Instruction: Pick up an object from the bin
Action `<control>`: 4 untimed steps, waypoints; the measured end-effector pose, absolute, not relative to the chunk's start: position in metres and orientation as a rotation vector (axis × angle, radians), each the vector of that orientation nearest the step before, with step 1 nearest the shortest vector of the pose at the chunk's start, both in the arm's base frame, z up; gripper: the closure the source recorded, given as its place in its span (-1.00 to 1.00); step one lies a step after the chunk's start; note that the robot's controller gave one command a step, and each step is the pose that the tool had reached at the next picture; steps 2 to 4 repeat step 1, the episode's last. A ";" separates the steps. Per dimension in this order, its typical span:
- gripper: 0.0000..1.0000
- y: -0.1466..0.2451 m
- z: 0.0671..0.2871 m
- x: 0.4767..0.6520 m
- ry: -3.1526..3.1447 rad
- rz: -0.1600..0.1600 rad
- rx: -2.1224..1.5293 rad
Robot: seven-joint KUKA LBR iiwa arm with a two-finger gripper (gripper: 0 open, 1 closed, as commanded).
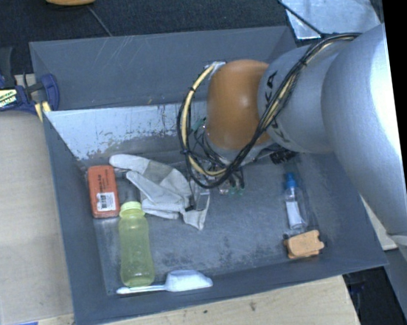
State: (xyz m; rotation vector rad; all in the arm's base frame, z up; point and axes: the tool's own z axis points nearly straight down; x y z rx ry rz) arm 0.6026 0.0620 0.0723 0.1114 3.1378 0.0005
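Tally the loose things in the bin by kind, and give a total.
Orange block: 1
Yellow-green bottle: 1
White spoon: 1
Pale crumpled cloth: 1
Clear tube with blue cap: 1
Tan sponge chunk: 1
Total: 6

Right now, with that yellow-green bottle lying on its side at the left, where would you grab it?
Probably the middle of the bottle, from straight above, squeezing across its narrow width. It lies flat, cap by the orange block, base by the white spoon, so both ends are crowded while its long sides look free.
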 end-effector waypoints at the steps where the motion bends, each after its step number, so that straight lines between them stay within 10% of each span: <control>1: 1.00 0.045 0.213 0.609 3.138 -0.001 0.063; 4: 1.00 0.045 0.213 0.609 3.138 -0.001 0.063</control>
